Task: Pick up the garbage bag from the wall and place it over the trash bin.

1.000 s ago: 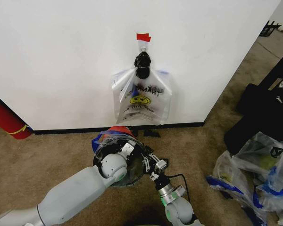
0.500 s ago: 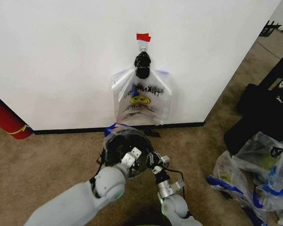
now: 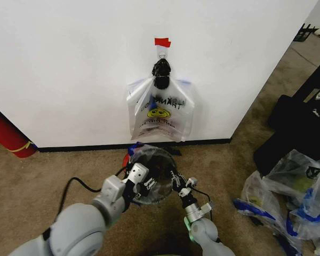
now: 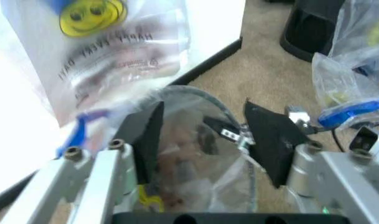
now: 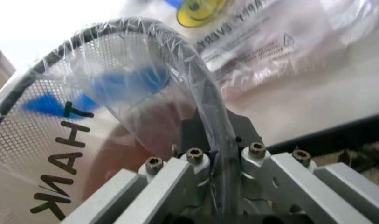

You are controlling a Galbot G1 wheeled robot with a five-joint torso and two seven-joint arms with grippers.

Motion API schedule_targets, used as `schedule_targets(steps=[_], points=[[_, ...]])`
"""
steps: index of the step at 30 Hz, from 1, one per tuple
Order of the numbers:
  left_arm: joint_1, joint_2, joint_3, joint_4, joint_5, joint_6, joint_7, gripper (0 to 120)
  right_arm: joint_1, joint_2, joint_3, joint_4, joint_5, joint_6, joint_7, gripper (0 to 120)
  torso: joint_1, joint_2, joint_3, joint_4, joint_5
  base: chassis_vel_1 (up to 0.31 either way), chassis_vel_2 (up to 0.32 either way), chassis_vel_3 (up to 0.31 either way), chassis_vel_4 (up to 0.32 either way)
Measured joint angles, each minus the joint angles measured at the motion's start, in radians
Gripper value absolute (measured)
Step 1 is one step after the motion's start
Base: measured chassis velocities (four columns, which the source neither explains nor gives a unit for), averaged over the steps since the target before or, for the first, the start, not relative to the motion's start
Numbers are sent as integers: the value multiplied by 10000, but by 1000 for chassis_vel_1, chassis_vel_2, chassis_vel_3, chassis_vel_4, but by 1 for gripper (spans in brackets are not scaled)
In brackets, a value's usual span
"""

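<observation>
Below the wall (image 3: 69, 64), our left hand (image 3: 140, 180) hangs open at the trash bin (image 3: 154, 178), already covered by the garbage bag (image 5: 114, 93); our right hand (image 3: 177, 182) pinches its bagged rim on the floor.

The left pincer (image 3: 144, 180) (jaws apart) has drawn back off the trash bin (image 3: 161, 154).

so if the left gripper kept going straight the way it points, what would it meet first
Probably the garbage bag stretched over the trash bin, right ahead of the open left gripper; the right gripper sits just beyond, though depth is unclear.
</observation>
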Motion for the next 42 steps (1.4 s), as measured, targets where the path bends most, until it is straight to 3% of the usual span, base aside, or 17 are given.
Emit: schedule_targets(steps=[7,9,13,16,26,42], points=[[-588,237,-467,593,13,-1,320,84,3,-169,614,-353,71,428,-1312,0,0,0,0,0,0,0,0,0,0],[-681,242,-470,757,19,-1,343,88,-28,-209,684,-355,79,461,-1441,0,0,0,0,0,0,0,0,0,0],[-993,221,-436,1638,112,-1,506,100,-204,-404,1017,-354,222,519,-2149,0,1,0,2,0,-1,0,0,0,0],[-1086,188,-374,2233,279,-1,731,100,-313,-505,1191,-336,293,521,-2572,0,1,0,2,0,-1,0,0,0,0],[-1314,28,-167,2910,303,-2,1413,100,-387,-600,1299,-287,374,540,-2955,0,1,0,1,0,0,0,0,0,0],[-2352,-294,328,4908,557,-2,1472,100,-333,-559,1181,-234,394,437,-3424,0,1,0,1,-1,-2,0,0,0,0]])
